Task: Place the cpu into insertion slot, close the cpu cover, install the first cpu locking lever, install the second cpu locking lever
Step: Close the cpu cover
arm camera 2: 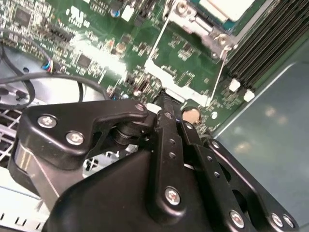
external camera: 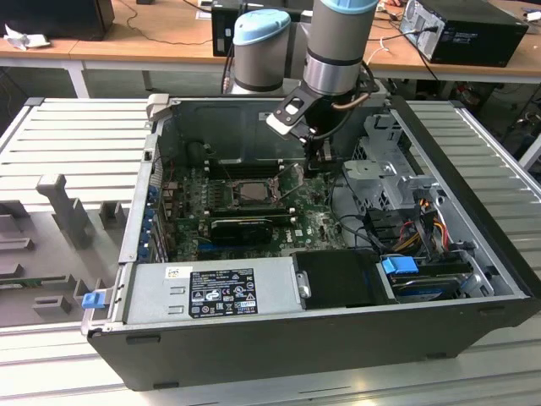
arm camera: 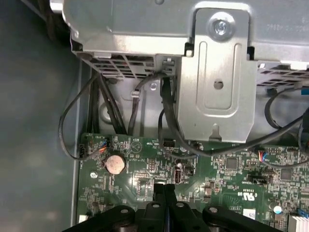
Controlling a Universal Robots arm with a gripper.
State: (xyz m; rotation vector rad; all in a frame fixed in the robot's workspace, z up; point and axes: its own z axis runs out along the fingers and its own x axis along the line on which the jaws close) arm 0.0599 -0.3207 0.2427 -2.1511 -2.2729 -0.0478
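- Gripper: jaws pressed together, with nothing seen between them.
- The cpu cover: raised open, its free edge just ahead of the fingertips. Contact cannot be confirmed.
- The insertion slot: beyond the cover from the jaws. The pale square in it is judged to be the cpu, seated.
- Step judged in hand: closing the cover. Press at the middle of the free edge, squarely and slowly, with no side load on the hinge.

Arm angled down, gripper pinched (jaws together)
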